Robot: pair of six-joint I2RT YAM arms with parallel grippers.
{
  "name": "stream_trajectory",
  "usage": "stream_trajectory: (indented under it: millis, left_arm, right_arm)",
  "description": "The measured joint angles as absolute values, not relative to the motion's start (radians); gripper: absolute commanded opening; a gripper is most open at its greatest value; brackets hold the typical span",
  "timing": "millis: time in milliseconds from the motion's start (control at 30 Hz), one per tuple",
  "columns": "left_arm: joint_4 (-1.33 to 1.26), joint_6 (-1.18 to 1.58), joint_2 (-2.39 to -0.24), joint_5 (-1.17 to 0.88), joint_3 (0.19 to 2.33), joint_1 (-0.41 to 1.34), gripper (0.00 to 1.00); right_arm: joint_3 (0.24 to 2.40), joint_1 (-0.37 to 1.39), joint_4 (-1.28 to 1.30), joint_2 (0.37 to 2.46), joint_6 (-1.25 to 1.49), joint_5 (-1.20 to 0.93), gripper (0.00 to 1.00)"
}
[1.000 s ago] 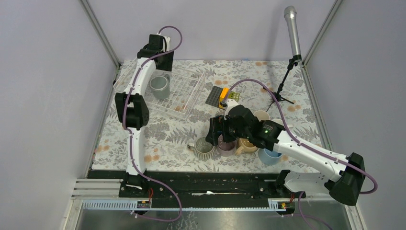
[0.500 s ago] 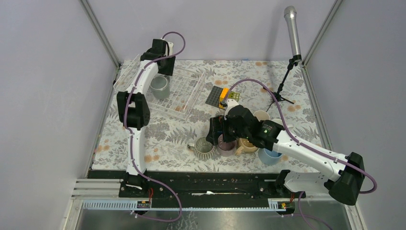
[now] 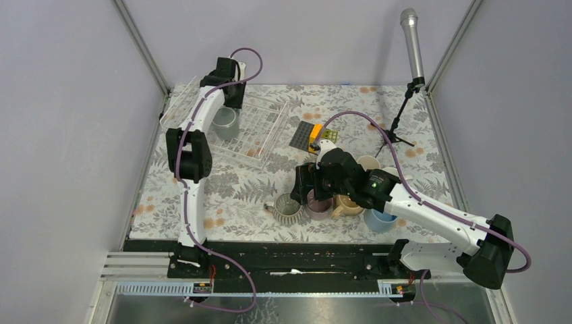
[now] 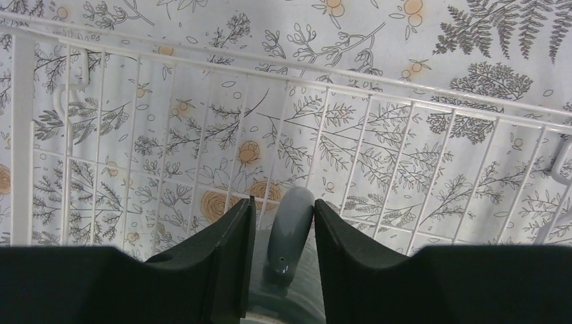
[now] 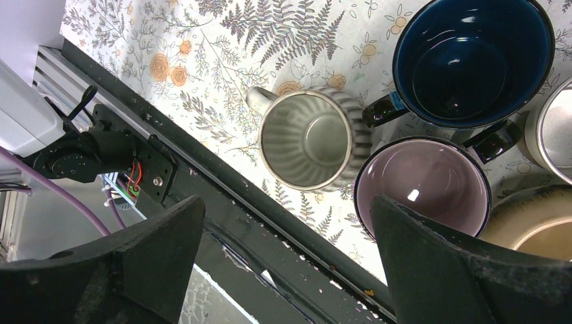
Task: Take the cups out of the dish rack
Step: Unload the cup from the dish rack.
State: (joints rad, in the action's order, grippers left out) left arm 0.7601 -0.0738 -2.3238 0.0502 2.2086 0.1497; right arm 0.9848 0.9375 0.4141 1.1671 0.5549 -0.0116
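Grey is the one to lift: the grey mug (image 3: pixel 224 121) stands in the dish rack (image 3: pixel 263 131) at the upper left of the overhead frame, and it looks to be the only cup in there. Your left pincer (image 4: pixel 283 202) straddles its handle (image 4: pixel 290 233) at the bottom centre of the wrist view, fingers close on either side. Whether they already bite, I cannot tell.

Squeeze until both sides seat flat on the handle, low near the mug wall, so the mug does not swing. Raise it straight up until its base is above the wire bars, and only then carry it right.

Your right pincer (image 5: pixel 287 202) hangs wide apart and empty over the ribbed mug (image 5: pixel 313 138), mauve mug (image 5: pixel 421 192) and navy mug (image 5: pixel 472 61) on the worktop (image 3: pixel 229 196). Pick a free spot beside that cluster, away from that arm.
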Motion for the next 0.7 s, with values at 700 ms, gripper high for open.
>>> stream_trajectory:
  millis: [700]
  left_arm:
    - [0.779,0.021,-2.324,0.145,2.192,0.157,0.46]
  right_arm:
    - [0.984,0.937,0.410,1.167,0.555,-0.012,1.00]
